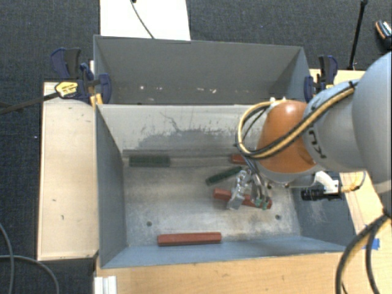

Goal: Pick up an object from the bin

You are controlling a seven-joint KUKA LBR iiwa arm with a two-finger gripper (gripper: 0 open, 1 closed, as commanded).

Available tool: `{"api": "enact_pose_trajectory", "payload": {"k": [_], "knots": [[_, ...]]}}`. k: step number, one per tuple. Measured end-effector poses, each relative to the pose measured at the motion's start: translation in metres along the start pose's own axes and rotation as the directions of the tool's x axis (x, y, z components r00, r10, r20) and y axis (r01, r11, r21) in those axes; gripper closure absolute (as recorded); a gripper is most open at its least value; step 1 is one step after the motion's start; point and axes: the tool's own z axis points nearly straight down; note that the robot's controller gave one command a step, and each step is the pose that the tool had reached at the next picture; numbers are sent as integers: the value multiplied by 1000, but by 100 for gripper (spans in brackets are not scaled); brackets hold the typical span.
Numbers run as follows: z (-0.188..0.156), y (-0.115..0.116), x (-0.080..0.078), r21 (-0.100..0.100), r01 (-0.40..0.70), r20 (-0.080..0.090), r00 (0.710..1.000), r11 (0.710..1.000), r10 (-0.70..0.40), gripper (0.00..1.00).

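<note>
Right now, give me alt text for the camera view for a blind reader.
The end effector hangs over a small red block right of centre in the grey bin. A dark green bar lies back left, a long red bar along the front.

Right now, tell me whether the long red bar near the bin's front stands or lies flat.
Flat: the red bar rests lengthwise on the bin floor.
</note>
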Motion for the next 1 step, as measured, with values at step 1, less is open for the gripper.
{"api": "enact_pose_trajectory", "payload": {"k": [1], "knots": [[-155, 12, -15, -3, -98, 5, 995, 995, 98, 100]]}}
